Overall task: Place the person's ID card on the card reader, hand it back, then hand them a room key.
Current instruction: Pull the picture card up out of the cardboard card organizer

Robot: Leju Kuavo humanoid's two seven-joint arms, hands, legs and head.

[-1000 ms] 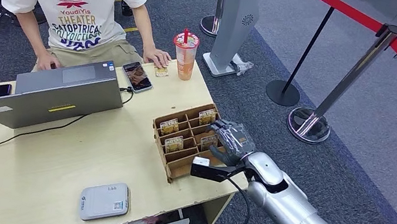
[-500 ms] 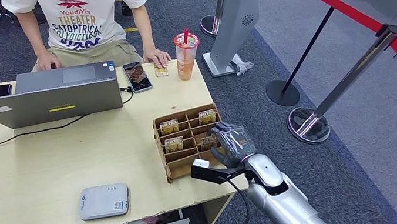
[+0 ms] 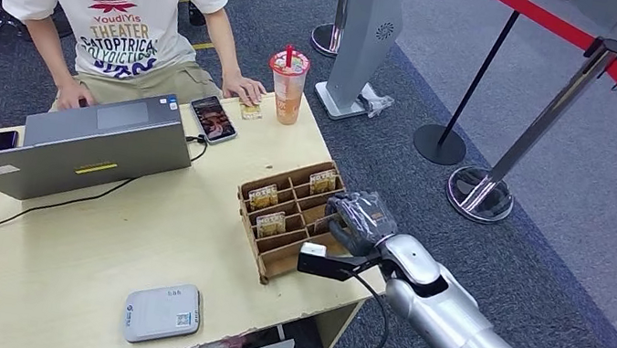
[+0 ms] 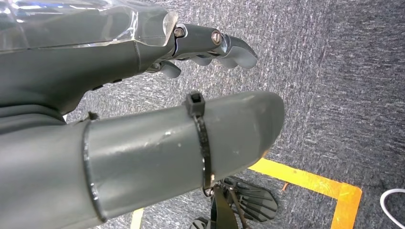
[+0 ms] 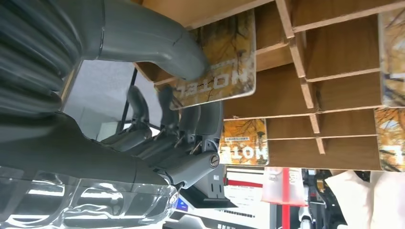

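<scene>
My right hand is at the near right end of the wooden card rack. The right wrist view has its thumb pressing the face of a yellow HOTEL room key card, with the dark fingers behind the card, so the card is pinched at its slot. More key cards stand in other slots. Far across the table, another key card lies under the person's hand. The white card reader sits at the near edge. My left hand hangs over grey carpet, holding nothing.
A grey laptop and a phone lie in front of the seated person. An orange drink cup stands at the far table edge. Cables run across the tabletop. Stanchions with red rope stand on the carpet to the right.
My right hand has shifted slightly further over the rack's end slot and its fingers have closed on the key card there, which it now hides in the head view.
</scene>
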